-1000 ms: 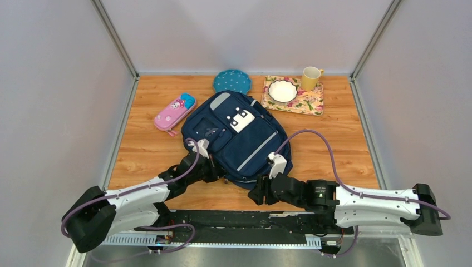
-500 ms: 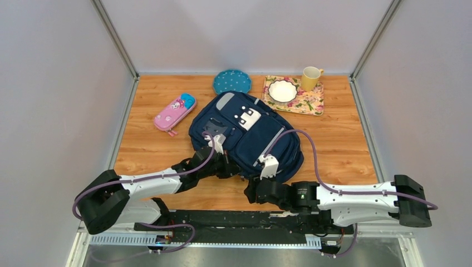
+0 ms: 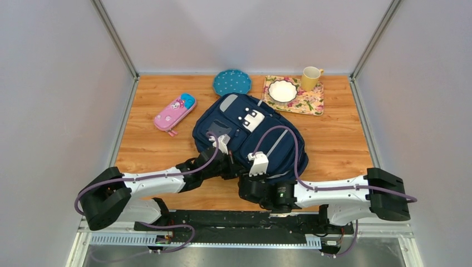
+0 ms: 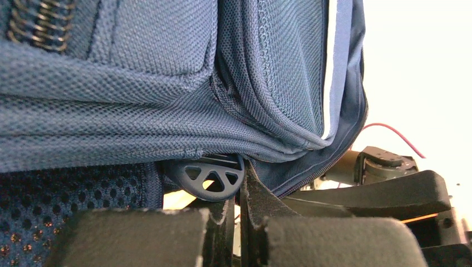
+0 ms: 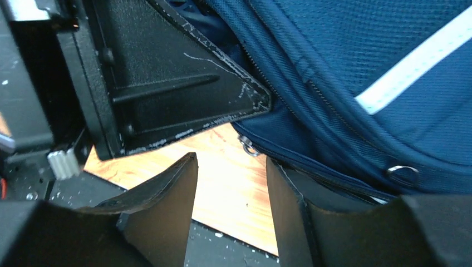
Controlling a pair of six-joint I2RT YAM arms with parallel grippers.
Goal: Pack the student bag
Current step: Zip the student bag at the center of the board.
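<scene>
The student bag, navy with a white patch and pale stripes, lies face up mid-table. My left gripper is at its near-left lower edge. In the left wrist view this gripper is shut, its tips pinched at a dark round plastic tab under the bag's fabric. My right gripper is just below the bag's near edge. It stands open over bare wood, nothing between its fingers, and the bag's zip edge runs beside the right finger.
A pink pencil case lies left of the bag. At the back are a blue dotted plate, a floral tray with a white bowl, and a yellow mug. The table's near edge runs right below my right gripper.
The bag has turned and shifted to the right together with my left gripper. My right arm has slid left along the near edge, closer to the left gripper.
</scene>
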